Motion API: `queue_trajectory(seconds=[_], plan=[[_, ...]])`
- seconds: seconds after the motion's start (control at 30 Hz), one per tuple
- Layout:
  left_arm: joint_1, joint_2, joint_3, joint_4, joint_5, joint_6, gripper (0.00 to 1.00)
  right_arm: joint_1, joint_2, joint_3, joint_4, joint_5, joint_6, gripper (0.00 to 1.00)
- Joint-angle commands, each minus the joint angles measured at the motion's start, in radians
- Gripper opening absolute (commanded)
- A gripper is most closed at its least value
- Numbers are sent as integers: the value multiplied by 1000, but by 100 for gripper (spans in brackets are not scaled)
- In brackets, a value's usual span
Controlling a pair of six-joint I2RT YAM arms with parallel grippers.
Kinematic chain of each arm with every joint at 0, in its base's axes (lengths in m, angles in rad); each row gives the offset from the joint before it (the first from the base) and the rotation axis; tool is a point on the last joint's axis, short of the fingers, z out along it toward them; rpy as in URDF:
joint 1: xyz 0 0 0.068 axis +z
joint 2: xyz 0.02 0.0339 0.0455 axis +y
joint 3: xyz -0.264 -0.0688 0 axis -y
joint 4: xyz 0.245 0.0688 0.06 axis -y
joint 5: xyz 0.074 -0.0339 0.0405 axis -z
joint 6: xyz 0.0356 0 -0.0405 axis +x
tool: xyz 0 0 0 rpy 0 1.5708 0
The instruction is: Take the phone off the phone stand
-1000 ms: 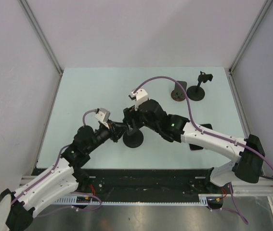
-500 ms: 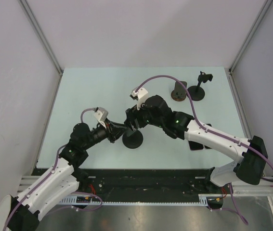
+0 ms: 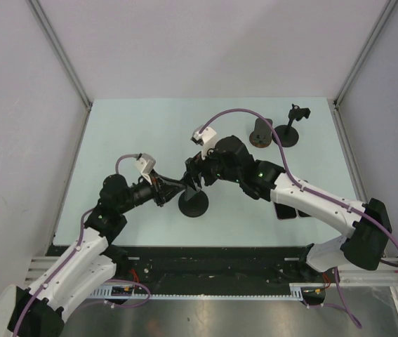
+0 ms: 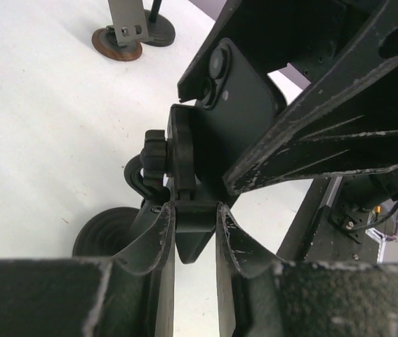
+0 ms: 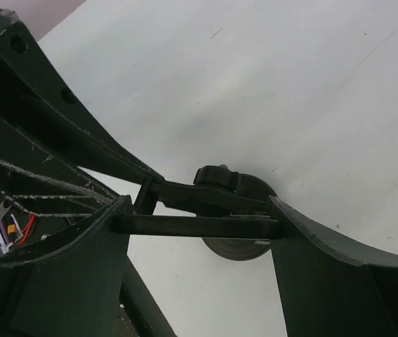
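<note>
Top external is showing both arms meeting over the stand (image 3: 194, 202), which is sitting mid-bench, a little toward the near edge. The job is looking part-way through: both grips are on, but the phone (image 4: 235, 123) is not yet off. In the left wrist view it is lying back against the stand's plate, camera lenses facing out, with its lower end seeming to sit in the cradle. The fingers are crowding that spot, so I cannot be sure whether it is fully seated or lifting clear. What is left, I judge, is drawing the phone up out of the cradle and carrying it away from the stand.

The left gripper (image 4: 195, 210) is sitting nearly closed, its two fingers pinching the narrow bracket at the foot of the plate, well above the round base (image 4: 107, 232), and seemingly steadying the stand. The right gripper (image 5: 199, 225) is standing much wider, one finger on each long edge of the phone, which is showing edge-on as a thin dark bar spanning the gap. Both pads appear to be touching it. The clamp knob (image 5: 220, 177) is sitting just behind that bar. Two spare stands (image 3: 286, 135) are waiting near the far right corner, well apart from the work.
</note>
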Motion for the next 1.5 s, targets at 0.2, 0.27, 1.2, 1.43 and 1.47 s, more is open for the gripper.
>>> queue_trajectory(seconds=[0.2,0.27,1.2,1.43,1.47], plan=[[51,26,78,-103,-87,97,1,-63,-95,-46,19,-104,-42,0],[51,36,89,-103,-87,99,3,-63,-97,-46,25,-118,-43,0],[-12,57,144,-84,-207,110,70,-70,-215,-53,-89,-135,12,0],[-12,-16,152,-92,-228,107,95,-136,-255,-52,-319,-3,70,0],[-12,-32,152,-96,-234,110,97,-144,-252,-52,-344,20,76,0]])
